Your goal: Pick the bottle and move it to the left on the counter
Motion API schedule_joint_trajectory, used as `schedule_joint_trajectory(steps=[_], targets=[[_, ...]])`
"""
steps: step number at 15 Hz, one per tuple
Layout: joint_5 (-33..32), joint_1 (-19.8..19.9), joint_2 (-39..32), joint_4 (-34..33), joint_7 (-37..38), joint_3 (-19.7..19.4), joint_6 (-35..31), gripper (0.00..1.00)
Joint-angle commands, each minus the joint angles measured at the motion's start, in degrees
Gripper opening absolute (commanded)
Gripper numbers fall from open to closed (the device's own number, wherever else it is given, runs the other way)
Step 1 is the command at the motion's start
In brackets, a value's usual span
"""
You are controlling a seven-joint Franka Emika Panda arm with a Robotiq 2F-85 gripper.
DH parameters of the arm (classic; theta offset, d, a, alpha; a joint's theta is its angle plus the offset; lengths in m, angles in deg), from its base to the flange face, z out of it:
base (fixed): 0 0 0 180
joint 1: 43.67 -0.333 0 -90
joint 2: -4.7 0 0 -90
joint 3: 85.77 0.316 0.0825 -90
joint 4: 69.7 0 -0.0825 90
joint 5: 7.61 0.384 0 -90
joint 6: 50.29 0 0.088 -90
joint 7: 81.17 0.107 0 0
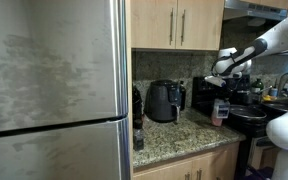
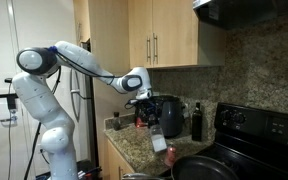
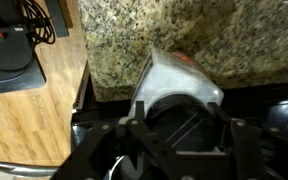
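A steel fridge point(image 1: 54, 70) fills one side of an exterior view, with light wooden cabinets point(image 1: 179, 22) beside it. Below them runs the speckled granite counter point(image 1: 174, 135), which ends at a black stove point(image 2: 254, 135).

The white arm point(image 2: 84, 60) rises from its base, bends at the shoulder and reaches out level over the counter – the wrist turns down at the end, so the gripper point(image 2: 139, 97) hangs in the air above the stone, holding a white bottle.

A black air fryer point(image 1: 164, 101) stands at the back of the counter, and a slim dark bottle point(image 2: 196, 121) stands between it and the stove.

The bottle point(image 2: 160, 142) is small and white. It is held in the air near the counter's front edge, close to the stove. Its marking is too small to read.

In both exterior views the bottle is held in the gripper point(image 1: 223, 69). In the wrist view the bottle point(image 3: 179, 85) shows straight ahead of the gripper point(image 3: 179, 128) – the fingers are closed on either side and hold it.
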Motion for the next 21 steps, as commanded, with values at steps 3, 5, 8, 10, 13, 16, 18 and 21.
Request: schedule_joint_trajectory(steps=[3,5,8,10,13,16,18,21], targets=[[0.35,-0.41,1.62,0.36,0.59,1.39,0.86,0.63],[1.40,-0.41,-0.88,-0.63,-1.25,-0.43,0.96,0.38],[-0.91,-1.74,-3.30,-5.79,-4.56,1.28,2.38,0.38],[-2.49,-3.19,-4.43,-10.96,-7.13,3.29,5.28,0.38],[-3.47,-6.03,-6.63,-19.63,-12.08,5.64,9.35,0.38],[-4.04,-6.97,-5.16,-18.11,-11.02,6.07,8.27,0.63],[-5.06,-7.75,-5.43,-20.10,-11.57,6.96,9.21,0.63],[-4.74,-8.16,-7.20,-21.44,-14.25,6.66,9.50,0.38]])
